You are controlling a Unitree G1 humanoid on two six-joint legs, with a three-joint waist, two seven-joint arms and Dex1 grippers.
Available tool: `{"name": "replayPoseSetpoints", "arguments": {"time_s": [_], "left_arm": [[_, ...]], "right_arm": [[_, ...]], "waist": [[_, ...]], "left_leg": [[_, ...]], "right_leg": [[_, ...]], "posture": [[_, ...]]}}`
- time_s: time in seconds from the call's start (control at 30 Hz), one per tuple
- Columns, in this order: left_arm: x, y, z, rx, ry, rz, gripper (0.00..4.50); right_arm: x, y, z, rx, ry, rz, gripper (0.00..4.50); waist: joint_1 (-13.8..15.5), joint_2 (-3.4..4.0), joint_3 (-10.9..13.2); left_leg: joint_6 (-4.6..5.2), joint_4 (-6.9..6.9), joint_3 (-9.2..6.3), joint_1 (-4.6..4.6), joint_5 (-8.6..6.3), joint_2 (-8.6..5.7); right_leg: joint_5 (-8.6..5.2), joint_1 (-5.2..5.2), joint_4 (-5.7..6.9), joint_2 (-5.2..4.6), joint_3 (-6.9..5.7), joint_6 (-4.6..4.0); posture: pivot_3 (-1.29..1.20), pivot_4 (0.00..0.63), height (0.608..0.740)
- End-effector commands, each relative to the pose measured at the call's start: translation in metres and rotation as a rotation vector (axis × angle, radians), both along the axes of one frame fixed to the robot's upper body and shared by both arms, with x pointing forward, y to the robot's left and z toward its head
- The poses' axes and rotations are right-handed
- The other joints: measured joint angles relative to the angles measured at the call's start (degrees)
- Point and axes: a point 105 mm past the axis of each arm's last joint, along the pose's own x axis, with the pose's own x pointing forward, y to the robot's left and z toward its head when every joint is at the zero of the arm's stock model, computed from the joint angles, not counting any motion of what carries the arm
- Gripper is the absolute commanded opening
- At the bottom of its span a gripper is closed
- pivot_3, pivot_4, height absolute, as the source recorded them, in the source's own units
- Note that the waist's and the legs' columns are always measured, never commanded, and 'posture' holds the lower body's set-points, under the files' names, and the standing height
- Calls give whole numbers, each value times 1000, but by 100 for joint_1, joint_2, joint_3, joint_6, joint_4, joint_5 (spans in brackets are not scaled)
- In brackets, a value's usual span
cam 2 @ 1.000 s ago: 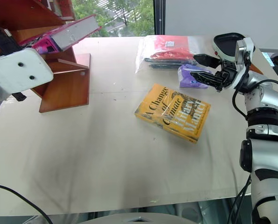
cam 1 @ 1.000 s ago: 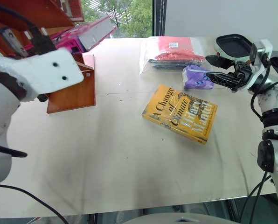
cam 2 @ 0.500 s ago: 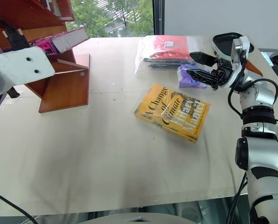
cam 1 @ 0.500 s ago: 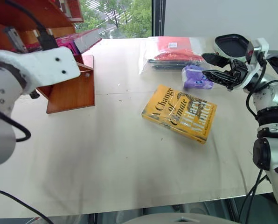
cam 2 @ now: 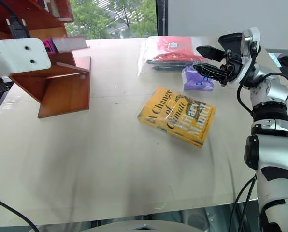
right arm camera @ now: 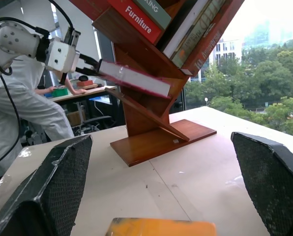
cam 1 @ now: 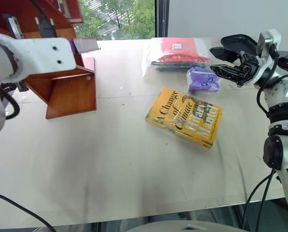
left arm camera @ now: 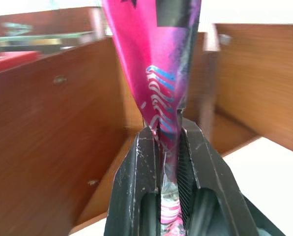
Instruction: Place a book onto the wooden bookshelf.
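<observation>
Book (right arm camera: 134, 78), thick magenta-pink paperback, is hanging clamped in left gripper (left arm camera: 169, 147) between slanted reddish-brown wooden bookshelf (right arm camera: 156, 125) boards; right gripper (cam 2: 209, 60) is standing spread wide above bare surface (cam 1: 110, 154).

yellow book (cam 1: 184, 116) cover reads "A Change of Climate"; red spine (right arm camera: 136, 17) on wooden bookshelf (right arm camera: 156, 98) reads "Furniture".

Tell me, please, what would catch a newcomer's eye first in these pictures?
Probably the yellow book lying flat near the middle of the pale table, bright against it. Next, the magenta book clamped by its edge in the shut left tool, held out at the slanted boards of the wooden bookshelf at the table's far left. The right tool hangs wide open above a purple packet at the far right.
</observation>
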Motion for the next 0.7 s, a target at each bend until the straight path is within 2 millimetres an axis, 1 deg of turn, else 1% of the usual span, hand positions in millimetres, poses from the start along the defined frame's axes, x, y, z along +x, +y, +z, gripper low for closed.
{"name": "replayPoseSetpoints", "arguments": {"time_s": [0.03,0.1,0.23,0.4,0.43,0.47,0.5,0.53,0.63,0.7], "left_arm": [[-4,15,17,16,-30,80,9],[1,18,18,33,-4,87,9],[7,17,9,7,63,99,9],[13,16,11,-22,45,100,9],[13,16,11,-23,48,101,946],[13,16,12,-22,50,101,1095],[13,15,12,-23,52,102,1673],[12,16,13,-24,54,104,2063],[12,17,15,-34,52,111,3447],[11,16,14,-42,55,115,4449]], "right_arm": [[-11,0,16,-6,-79,56,4500],[-12,-1,17,-6,-82,54,4500],[-13,0,18,-3,-92,49,4500],[-15,0,22,3,-101,46,4500],[-15,-1,23,6,-102,44,4500],[-15,-1,24,8,-102,42,4500],[-15,-1,24,9,-102,41,4500],[-15,-1,24,10,-102,41,4500],[-15,0,24,14,-99,45,4500],[-16,1,23,12,-98,50,4500]], "waist": [[-60,0,0],[-80,1,0],[-83,1,0],[-78,1,0],[-78,1,0],[-78,1,0],[-77,1,0],[-71,1,0],[-55,1,0],[-50,0,0]], "left_leg": [[0,0,1,1,0,0],[0,0,2,2,0,0],[5,4,2,7,-3,3],[13,10,1,4,-7,6],[13,11,2,4,-7,5],[13,11,2,3,-7,5],[11,11,3,2,-6,5],[11,11,2,2,-6,5],[12,10,1,1,-7,5],[11,12,1,0,-6,4]], "right_leg": [[0,0,0,0,1,0],[0,0,2,0,2,0],[0,-3,16,8,4,0],[0,-7,25,10,9,0],[0,-7,24,9,11,0],[0,-7,23,8,11,0],[0,-7,23,7,11,0],[0,-7,22,7,11,0],[0,-7,21,7,9,0],[0,-7,21,5,8,0]], "posture": [[0,150,740],[0,150,740],[0,150,740],[0,150,740],[0,150,740],[0,150,740],[0,150,740],[0,150,740],[0,150,740],[0,150,740]]}}
